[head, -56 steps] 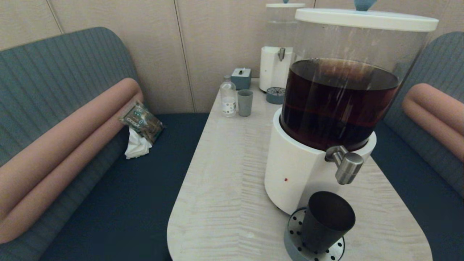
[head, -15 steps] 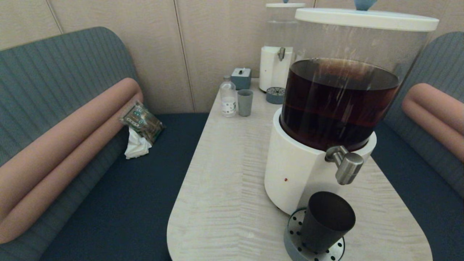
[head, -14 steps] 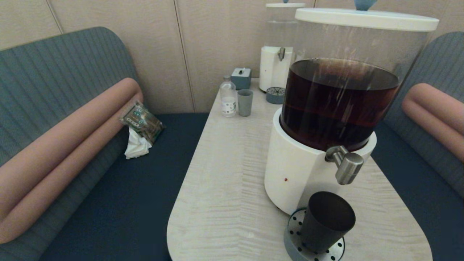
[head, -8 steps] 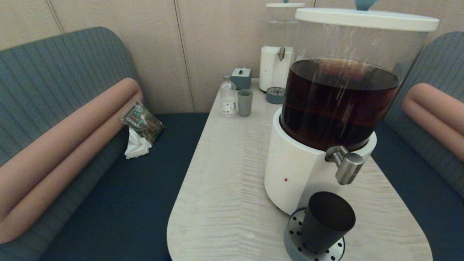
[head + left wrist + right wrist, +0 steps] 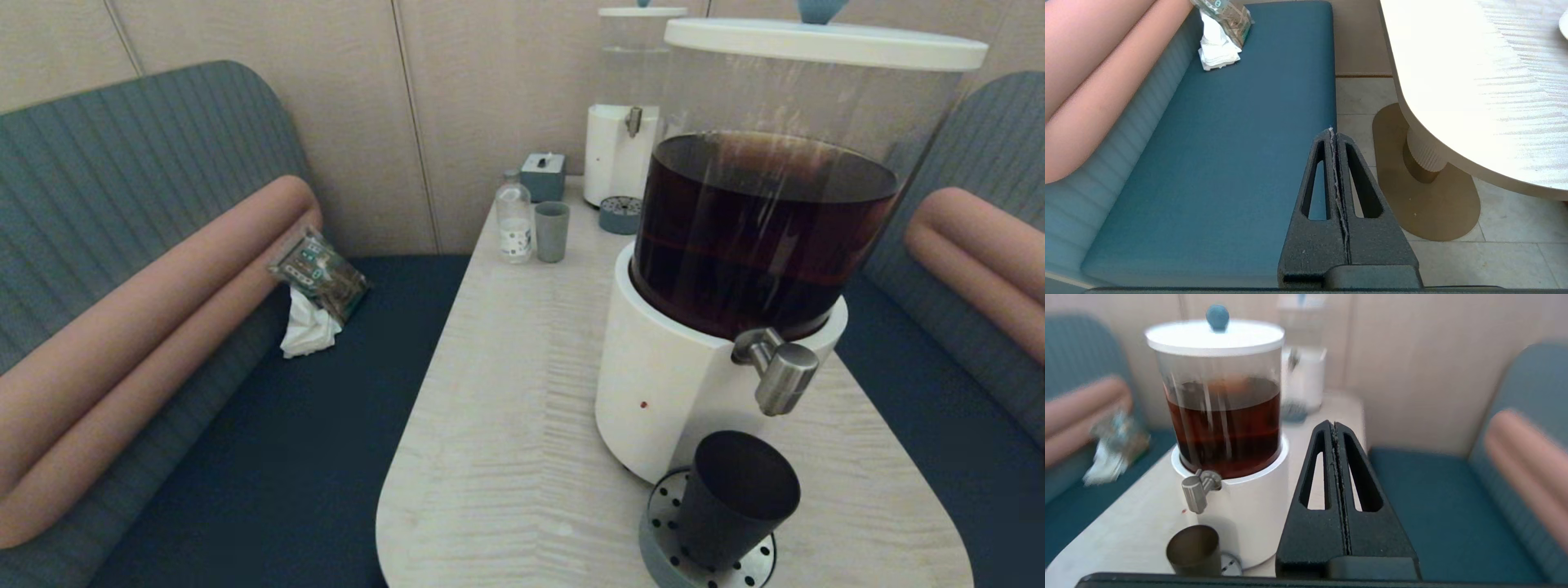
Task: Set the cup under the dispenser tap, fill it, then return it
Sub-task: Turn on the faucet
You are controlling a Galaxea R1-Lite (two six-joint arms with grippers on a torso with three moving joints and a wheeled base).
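Your black cup already stands on the perforated drip tray just below the steel dispenser tap to catch the pour, while your right gripper and left gripper, both clenched empty, are off it.

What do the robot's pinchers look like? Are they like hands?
Not like hands. The left gripper and the right gripper look the same: each has two matte black, rough-textured fingers that taper into a pointed wedge. Every finger has a long slot cut through it, so you can see behind it. No cables, markings or sleeves show, and the arms themselves are out of sight.
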